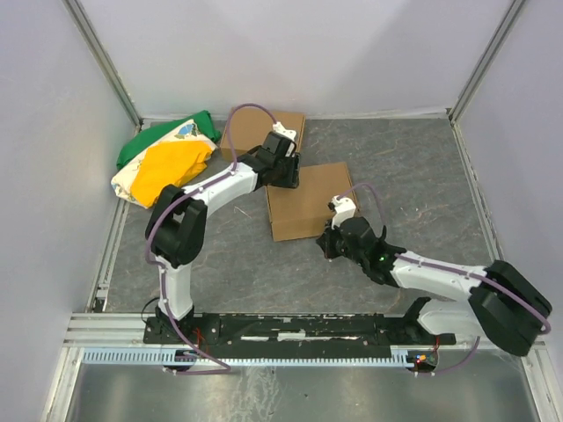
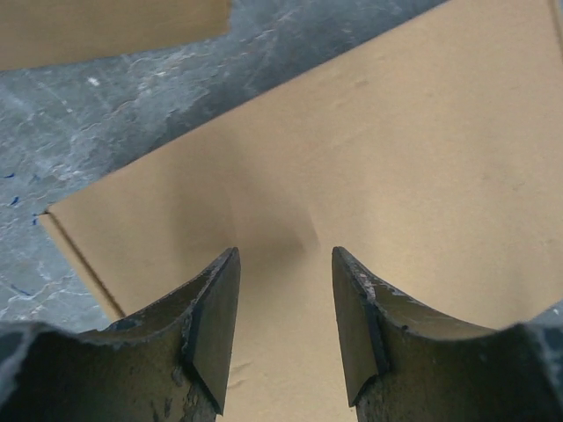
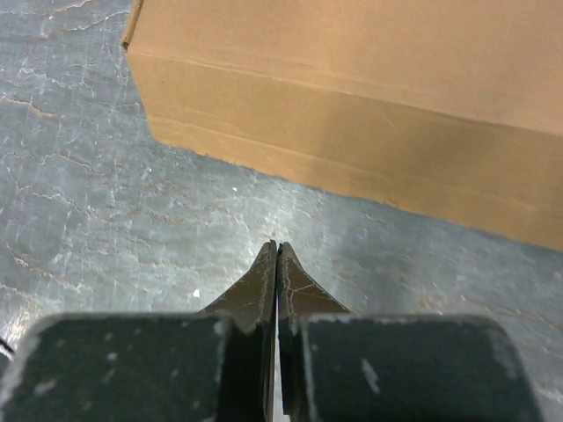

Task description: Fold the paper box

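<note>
The box (image 1: 306, 209) lies flat at the middle of the table (image 1: 405, 176), lid up and shut, with no flap or tab standing proud in any view. Judging by that, the folding proper looks done and the step in hand is the finish: seating the lid and squaring the walls.

The left gripper (image 2: 283, 257) hangs over the box's 11 o'clock corner, jaws apart with nothing between them and bare lid below. Whether the fingertips touch the lid cannot be told.

The right gripper (image 3: 277, 253) sits at the box's 4 o'clock side, low over the table. Its fingers are pressed together on nothing and aim at the side wall from just short of it.

The next move probably calls for a downward press from the left on the lid, while the right's closed tip nudges or braces that wall. The push should be gentle, since the box could slide toward 10 o'clock.

The box is close to square. Its longer axis seems to run from about 9 to 3 o'clock, the 3 o'clock end swung slightly toward 2. Which edge is the hinge cannot be told.

A second box (image 1: 253, 125) sits at 11 o'clock behind the left arm, and a pile of coloured cloths lies at 10 o'clock.
</note>
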`<action>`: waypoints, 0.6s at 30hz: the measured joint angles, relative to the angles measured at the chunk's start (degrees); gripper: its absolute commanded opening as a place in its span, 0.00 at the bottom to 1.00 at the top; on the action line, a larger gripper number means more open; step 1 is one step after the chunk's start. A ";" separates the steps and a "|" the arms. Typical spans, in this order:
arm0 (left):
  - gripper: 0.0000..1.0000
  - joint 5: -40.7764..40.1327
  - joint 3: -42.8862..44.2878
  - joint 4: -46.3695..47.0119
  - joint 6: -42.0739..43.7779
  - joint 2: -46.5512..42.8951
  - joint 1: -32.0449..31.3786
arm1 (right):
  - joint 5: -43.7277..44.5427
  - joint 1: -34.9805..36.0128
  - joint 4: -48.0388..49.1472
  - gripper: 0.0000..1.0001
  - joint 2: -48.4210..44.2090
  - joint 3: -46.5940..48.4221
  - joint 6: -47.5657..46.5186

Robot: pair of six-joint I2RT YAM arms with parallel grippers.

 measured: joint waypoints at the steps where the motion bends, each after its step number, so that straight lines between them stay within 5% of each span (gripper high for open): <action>1: 0.54 0.24 -0.59 0.48 0.00 -0.17 0.48 | 0.31 0.35 1.01 0.02 1.36 0.35 -0.09; 18: 0.55 1.95 -0.61 0.70 -0.02 0.83 2.29 | 2.84 8.44 12.90 0.03 30.69 15.89 1.27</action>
